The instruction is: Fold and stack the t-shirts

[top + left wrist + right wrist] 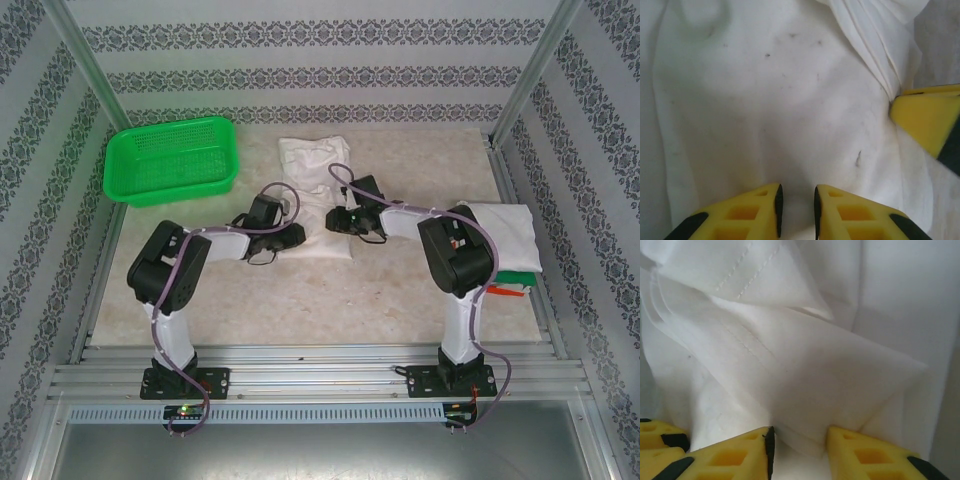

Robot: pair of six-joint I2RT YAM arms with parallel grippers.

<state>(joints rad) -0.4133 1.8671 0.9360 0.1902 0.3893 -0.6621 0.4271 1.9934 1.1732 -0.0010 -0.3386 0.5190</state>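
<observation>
Right wrist view: your right gripper point(799, 437) is part open over the t-shirt point(840, 375) at its layered hem; left gripper point(796, 200) nearly closed, grip unclear. Likely light, limp cloth: hold stitched edges.

A green plastic mesh basket point(172, 160) sits at the far left corner of a pale surface point(330, 300), near floral-striped walls point(300, 60).

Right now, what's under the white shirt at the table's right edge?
A green edge and an orange-red edge of folded shirts peek out beneath the white shirt; the rest is covered.
</observation>
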